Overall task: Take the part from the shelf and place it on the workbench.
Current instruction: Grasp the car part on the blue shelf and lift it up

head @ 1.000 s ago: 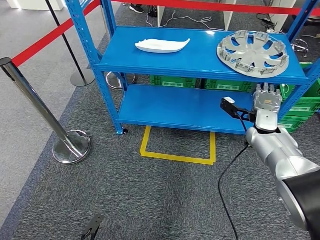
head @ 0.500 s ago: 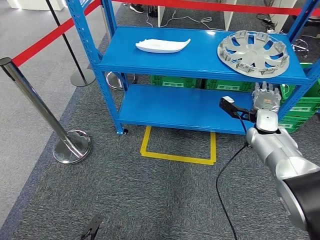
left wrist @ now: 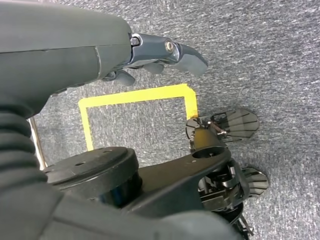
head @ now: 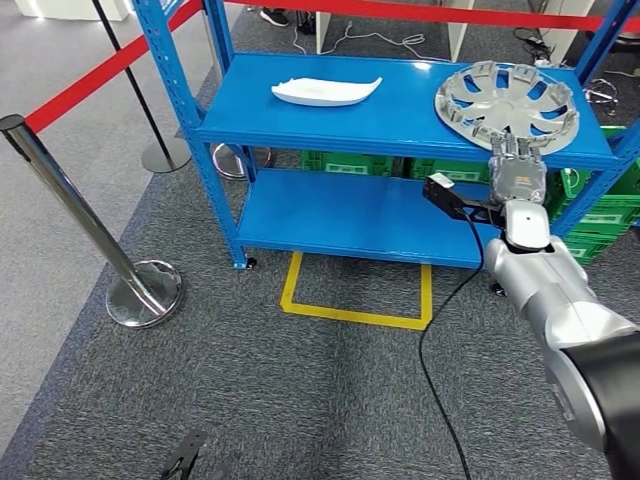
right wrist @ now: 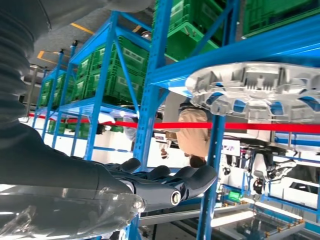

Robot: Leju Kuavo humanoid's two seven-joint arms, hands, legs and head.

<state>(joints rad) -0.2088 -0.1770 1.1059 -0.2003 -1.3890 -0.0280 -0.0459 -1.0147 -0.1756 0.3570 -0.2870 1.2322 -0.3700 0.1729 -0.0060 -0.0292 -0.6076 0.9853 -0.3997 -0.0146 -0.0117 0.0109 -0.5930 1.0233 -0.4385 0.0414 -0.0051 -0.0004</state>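
Rising since a moment ago, my right robot hand [head: 518, 178] now sits just under the front rim of the wheel cover [head: 506, 104] on the blue shelf's [head: 317, 118] top deck; fingers apart, grasping nothing; my left robot hand [left wrist: 158, 52] hangs released over carpet; the right upright [head: 604, 50] stands near, leaving room leftward.

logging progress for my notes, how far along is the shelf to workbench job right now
Early stage. Done: nothing delivered; the wheel cover and the white part both lie on the blue shelf. In hand: the right hand is raised at the shelf's front edge just below the wheel cover, holding nothing. The left hand hangs over the carpet. Left: grasp, lift and carry to the workbench.
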